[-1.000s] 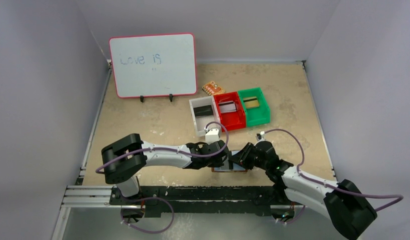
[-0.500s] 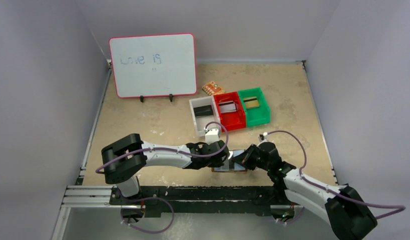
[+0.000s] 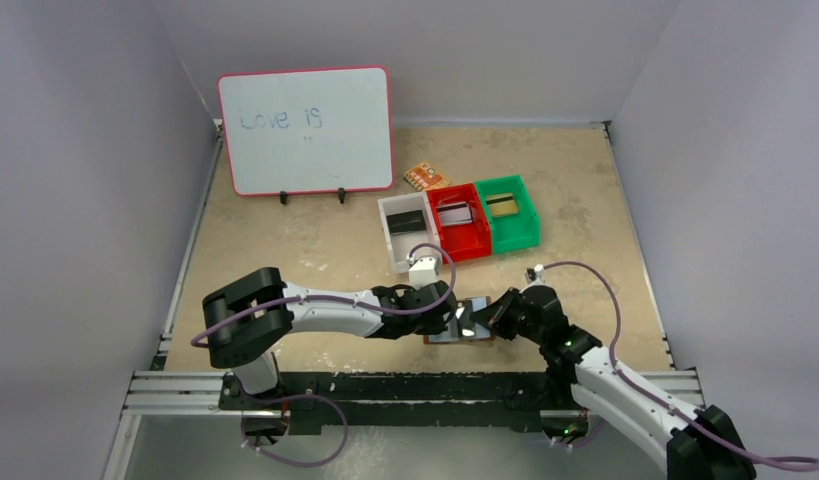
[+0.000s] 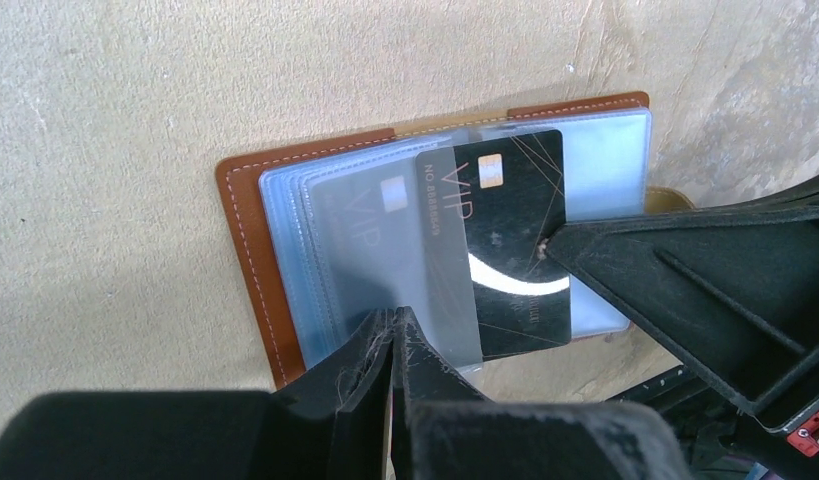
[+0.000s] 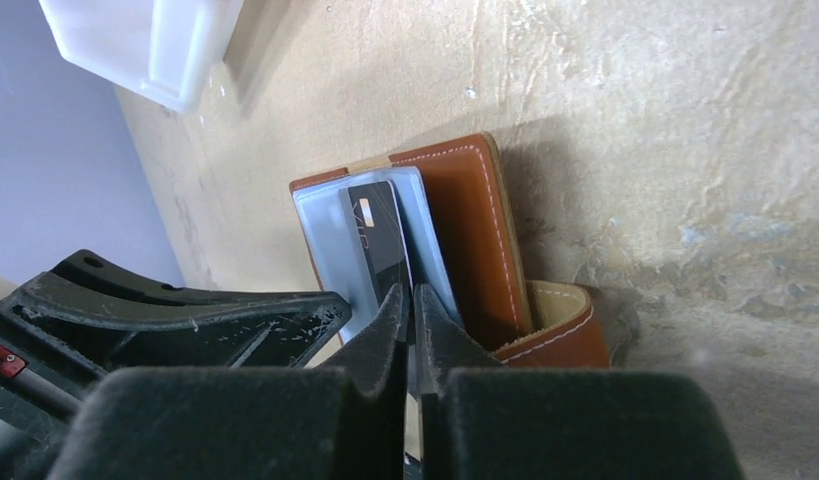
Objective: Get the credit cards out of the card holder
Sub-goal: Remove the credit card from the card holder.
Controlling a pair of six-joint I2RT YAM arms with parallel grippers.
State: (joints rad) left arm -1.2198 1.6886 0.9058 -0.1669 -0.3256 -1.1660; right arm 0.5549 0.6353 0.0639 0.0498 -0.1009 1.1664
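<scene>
The card holder (image 3: pixel 443 338) lies open on the table near the front edge, its brown cover (image 4: pixel 247 260) (image 5: pixel 467 225) under pale clear pockets (image 4: pixel 355 250). A black credit card (image 4: pixel 513 230) (image 5: pixel 377 245) sticks partway out of one pocket. My left gripper (image 4: pixel 396 322) (image 3: pixel 451 318) is shut on the edge of a clear pocket. My right gripper (image 5: pixel 408 298) (image 3: pixel 485 318) is shut on the black card's edge. The snap tab (image 5: pixel 563 322) curls up beside the right fingers. Other credit cards lie in the bins: a dark one (image 3: pixel 407 218), a silvery one (image 3: pixel 453 212) and a gold one (image 3: pixel 501 204).
A white bin (image 3: pixel 397 252), a red bin (image 3: pixel 467 246) and a green bin (image 3: pixel 520 236) stand in a row behind the wallet. An orange patterned packet (image 3: pixel 426 177) lies behind them. A whiteboard (image 3: pixel 305 130) stands at the back left. The table's front rail runs just below the wallet.
My right gripper has shut on the black card, and the right arm has shifted right. The card now glints above the wallet. The left arm has stayed put.
</scene>
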